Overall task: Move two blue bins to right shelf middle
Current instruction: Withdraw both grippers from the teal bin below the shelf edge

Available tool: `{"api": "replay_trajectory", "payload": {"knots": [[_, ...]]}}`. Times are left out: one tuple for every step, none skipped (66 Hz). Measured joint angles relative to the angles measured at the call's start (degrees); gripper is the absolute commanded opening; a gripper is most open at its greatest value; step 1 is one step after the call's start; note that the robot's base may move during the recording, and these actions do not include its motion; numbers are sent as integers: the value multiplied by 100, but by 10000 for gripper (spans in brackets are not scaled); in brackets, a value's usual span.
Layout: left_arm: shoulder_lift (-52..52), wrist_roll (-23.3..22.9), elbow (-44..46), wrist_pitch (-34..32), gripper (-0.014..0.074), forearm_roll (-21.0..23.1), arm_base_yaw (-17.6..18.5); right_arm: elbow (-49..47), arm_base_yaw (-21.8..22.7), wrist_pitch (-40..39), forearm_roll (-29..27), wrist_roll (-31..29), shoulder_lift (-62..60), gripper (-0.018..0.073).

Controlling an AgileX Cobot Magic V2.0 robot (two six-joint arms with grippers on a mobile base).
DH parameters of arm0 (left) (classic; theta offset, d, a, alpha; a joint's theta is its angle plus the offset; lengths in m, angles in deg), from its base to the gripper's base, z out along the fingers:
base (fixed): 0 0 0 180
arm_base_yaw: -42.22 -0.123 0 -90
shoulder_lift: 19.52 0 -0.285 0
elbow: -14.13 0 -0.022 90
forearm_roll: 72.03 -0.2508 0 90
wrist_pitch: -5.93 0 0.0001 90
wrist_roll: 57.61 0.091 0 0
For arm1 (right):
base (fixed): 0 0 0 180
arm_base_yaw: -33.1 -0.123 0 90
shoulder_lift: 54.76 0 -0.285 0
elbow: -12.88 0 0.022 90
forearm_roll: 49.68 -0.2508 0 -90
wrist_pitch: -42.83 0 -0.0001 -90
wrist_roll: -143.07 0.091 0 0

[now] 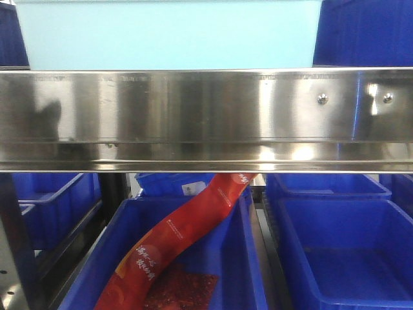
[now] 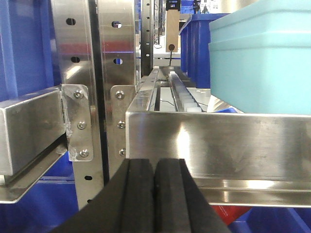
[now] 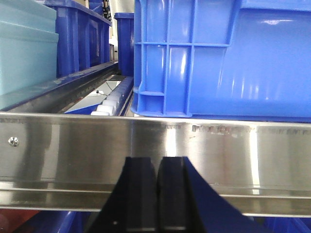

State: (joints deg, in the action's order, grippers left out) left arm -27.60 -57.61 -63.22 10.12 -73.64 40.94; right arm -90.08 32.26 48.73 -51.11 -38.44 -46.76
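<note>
Left tool [image 2: 154, 194]: pads pressed together, nothing between them; I hold it just short of the steel shelf rail [image 2: 218, 145], level with it.

Right tool [image 3: 157, 194]: likewise closed on nothing, facing the same rail from its own side.

Blue bin [image 3: 228, 58]: on the shelf deck directly above and beyond my right tool, its base rim just behind the rail. Its long axis I cannot tell from here. My right arm is plainly the nearer; I judge that tool must rise over the rail to reach the bin's wall.

Pale teal bin [image 2: 262, 63]: beside it, up and right of my left tool.

Roller track [image 3: 114, 99]: runs back between the two bins.

Lower level, front view: open blue bins [image 1: 342, 258]; one holds a red packet strip [image 1: 174, 245].

Upright posts [image 2: 87, 73]: left of the left tool.
</note>
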Motion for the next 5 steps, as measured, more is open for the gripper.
{"api": "replay_trajectory", "payload": {"knots": [[0, 0, 0, 0, -111, 0, 0, 0, 0, 0, 0, 0, 0, -154], [0, 0, 0, 0, -111, 0, 0, 0, 0, 0, 0, 0, 0, -154], [0, 0, 0, 0, -111, 0, 0, 0, 0, 0, 0, 0, 0, -154], [0, 0, 0, 0, -111, 0, 0, 0, 0, 0, 0, 0, 0, -154], [0, 0, 0, 0, -111, 0, 0, 0, 0, 0, 0, 0, 0, -154]]}}
